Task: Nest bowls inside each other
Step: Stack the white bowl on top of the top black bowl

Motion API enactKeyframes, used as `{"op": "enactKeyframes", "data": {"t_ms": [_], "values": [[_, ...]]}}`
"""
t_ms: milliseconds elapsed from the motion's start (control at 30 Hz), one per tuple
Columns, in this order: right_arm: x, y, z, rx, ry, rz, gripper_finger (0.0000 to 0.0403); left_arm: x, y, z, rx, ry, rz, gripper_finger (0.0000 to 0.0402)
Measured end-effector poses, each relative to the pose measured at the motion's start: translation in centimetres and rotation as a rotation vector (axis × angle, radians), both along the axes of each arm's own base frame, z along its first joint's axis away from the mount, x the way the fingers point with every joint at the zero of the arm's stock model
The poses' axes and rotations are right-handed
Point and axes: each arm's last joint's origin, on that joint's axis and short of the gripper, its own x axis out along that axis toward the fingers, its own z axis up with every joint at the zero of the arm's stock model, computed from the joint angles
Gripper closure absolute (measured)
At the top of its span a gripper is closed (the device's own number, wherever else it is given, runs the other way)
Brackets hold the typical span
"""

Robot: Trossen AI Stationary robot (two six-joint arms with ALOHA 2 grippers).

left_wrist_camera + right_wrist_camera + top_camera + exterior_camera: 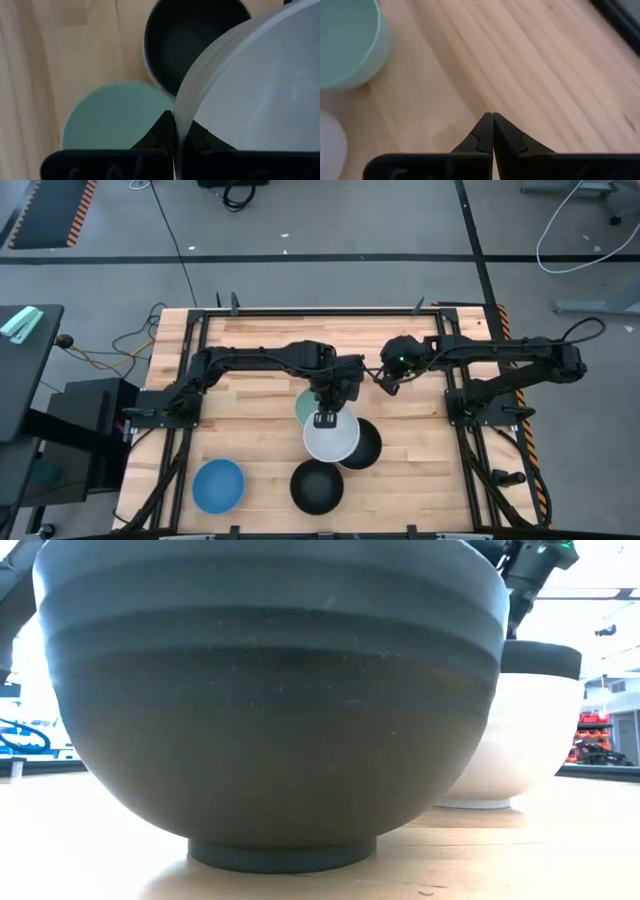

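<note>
The left gripper (324,419) has its jaws pinched on the rim of the white bowl (332,438), one finger inside the wall and one outside, as the left wrist view shows: the thin translucent wall runs straight up between the two dark fingertips (162,132). The bowl hangs from that single rim grip, tilted, over the middle of the bench (250,345). It looks light, stiff and smooth, probably plastic; a rim pinch is the natural hold, though a glossy wall could swing or slip in so narrow a grip. Just beyond the jaws sits the mint green bowl (305,406), partly under the arm, and on the other side a black bowl (366,446), which the white one overlaps from above. Whether white rests in it or only hangs over it I cannot tell.

The right gripper (385,377) moves nearby with jaws pressed together on nothing, over bare wood beside the mint bowl.

Farther out, a second black bowl (317,486) stands near the front edge, close before the low camera, and the blue bowl (218,485) lies well apart to its left
</note>
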Motion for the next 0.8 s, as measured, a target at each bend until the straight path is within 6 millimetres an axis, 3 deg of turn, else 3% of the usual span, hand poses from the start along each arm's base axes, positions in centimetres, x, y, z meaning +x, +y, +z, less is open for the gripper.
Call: {"op": "enactKeyframes", "data": {"t_ms": [233, 333, 567, 800], "values": [[-0.2, 2.5, -1.5, 0.045, 0.038, 0.043, 0.0394, 1.3, -0.5, -3.4, 0.009, 0.078, -0.052, 0.0392], [-0.7, 3.8, -2.7, 0.068, 0.064, 0.054, 0.0399, 1.4, -0.5, -4.0, 0.002, 0.095, -0.059, 0.0392], [-2.4, 7.5, -5.8, 0.147, 0.124, 0.055, 0.04, 1.1, -0.5, -3.1, -0.002, 0.092, -0.054, 0.0392], [-3.1, 12.1, -6.8, 0.269, 0.017, 0.154, 0.0401, 0.8, -0.6, -1.3, -0.001, 0.074, -0.053, 0.0389]]}}
